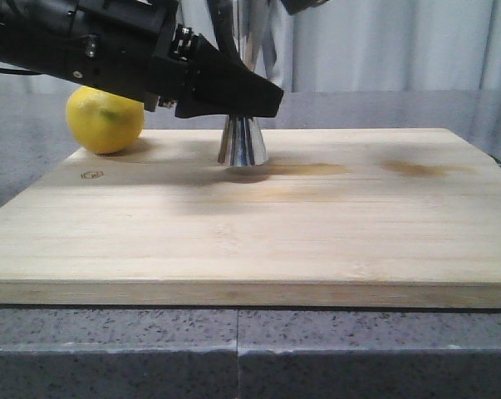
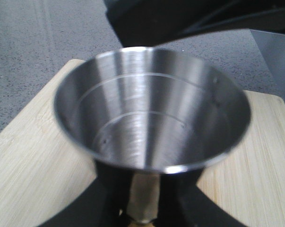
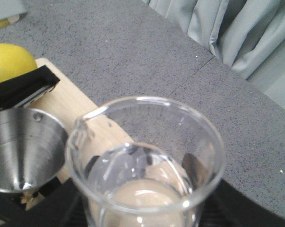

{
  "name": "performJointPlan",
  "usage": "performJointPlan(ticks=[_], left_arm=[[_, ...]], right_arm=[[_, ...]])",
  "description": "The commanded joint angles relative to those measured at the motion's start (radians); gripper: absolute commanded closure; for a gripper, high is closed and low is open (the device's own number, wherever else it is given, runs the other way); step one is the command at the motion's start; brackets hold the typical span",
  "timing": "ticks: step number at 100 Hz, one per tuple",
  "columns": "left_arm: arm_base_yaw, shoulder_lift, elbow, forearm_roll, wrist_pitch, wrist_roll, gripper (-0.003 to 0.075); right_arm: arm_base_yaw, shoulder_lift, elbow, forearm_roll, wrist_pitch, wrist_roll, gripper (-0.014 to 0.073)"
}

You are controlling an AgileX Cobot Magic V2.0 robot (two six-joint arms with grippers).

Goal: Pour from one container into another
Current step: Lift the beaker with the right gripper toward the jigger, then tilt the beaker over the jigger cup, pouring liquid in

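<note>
Front view: left gripper [image 1: 233, 104] is reaching in from the left over the bamboo board [image 1: 250, 241], black fingers sitting at the waist of the steel jigger [image 1: 243, 143]. Jigger is standing upright on the board's far-centre part, lower cone resting on the wood; upper cone is showing above the fingers, up to the top edge. A lemon [image 1: 105, 119] is lying at the board's far left corner, well apart from the jigger. Board is lying on a grey speckled countertop [image 1: 233, 349], w/ pale curtain [image 1: 383, 41] hanging behind. Right arm is only peeking in at the top edge; its gripper isn't showing here.

Left wrist view: looking down into the jigger's [image 2: 151, 118] open upper cup, w/ fill lines ringing the inside, looks dry. Left gripper [image 2: 143, 198] fingers are closing snug on the narrow waist from both sides, so it's gripping the jigger. Board [image 2: 33, 170] is showing under it. A dark arm part is hanging just past the rim, blurred.

Right wrist view: glass beaker [image 3: 147, 165] is filling the frame close to the camera, held up, pouring lip pointing toward the jigger [image 3: 24, 151], which is sitting just beside and lower. Beaker is holding what looks like clear liquid. Right gripper [image 3: 147, 215] fingers are showing dark through the glass on both sides, clamping the beaker. Lemon [image 3: 10, 61] is lying beyond the jigger.
</note>
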Motion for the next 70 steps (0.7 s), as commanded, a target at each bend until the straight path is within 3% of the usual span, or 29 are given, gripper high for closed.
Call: performJointPlan(ticks=[1, 70], left_arm=[[0.004, -0.052, -0.029, -0.065, 0.058, -0.009, 0.0627], [0.004, -0.052, -0.029, -0.065, 0.058, -0.005, 0.0627]], right_arm=[[0.014, -0.039, -0.050, -0.024, -0.028, -0.033, 0.0314], [0.057, 0.002, -0.149, -0.024, 0.130, -0.222, 0.0314]])
